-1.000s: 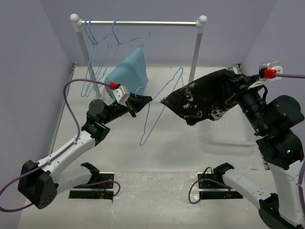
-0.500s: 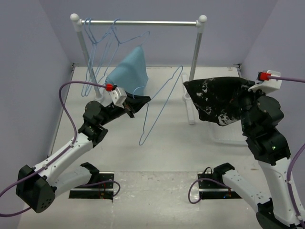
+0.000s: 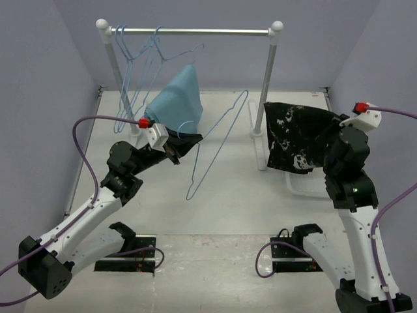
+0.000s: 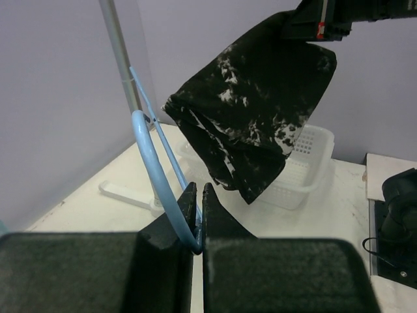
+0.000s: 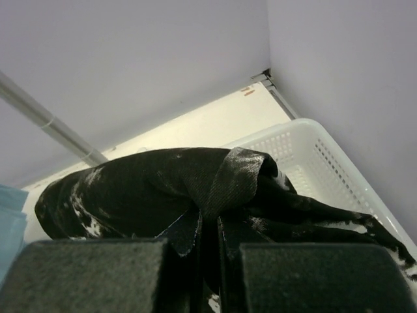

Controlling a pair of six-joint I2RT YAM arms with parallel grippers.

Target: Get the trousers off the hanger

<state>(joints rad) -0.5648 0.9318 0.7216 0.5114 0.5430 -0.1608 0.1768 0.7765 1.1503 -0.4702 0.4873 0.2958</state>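
Light-blue wire sits pinched in the left gripper (image 4: 197, 195), whose jaws are together on the hanger (image 4: 154, 158). In the top view that hanger slants bare across centre frame. Upper left of it, a light-blue garment (image 3: 176, 101) hangs from the rack rail (image 3: 195, 30) among spare hangers.

Right of the rack post (image 3: 267, 72), the trousers (image 3: 296, 134) hang as a black speckled bundle, well apart from the hanger. The right gripper (image 5: 208, 228) has its jaws clamped on a fold of the cloth. The trousers look to be off the hanger already, so the step in hand is probably setting them down. The white basket (image 3: 306, 186) just below them seems the likely place.

To do it well, the right arm should lower straight down until the loose hem pools inside the basket rim, and only then let go. That way no cloth drapes over the edge. The left arm does best holding the hanger where it is, away from the cloth.

Room is tight on the right. The rack post stands just left of the bundle, and the wall (image 5: 339, 59) closes in beside the basket. The open bench (image 3: 228, 215) at lower centre gives space for the hanger to swing.
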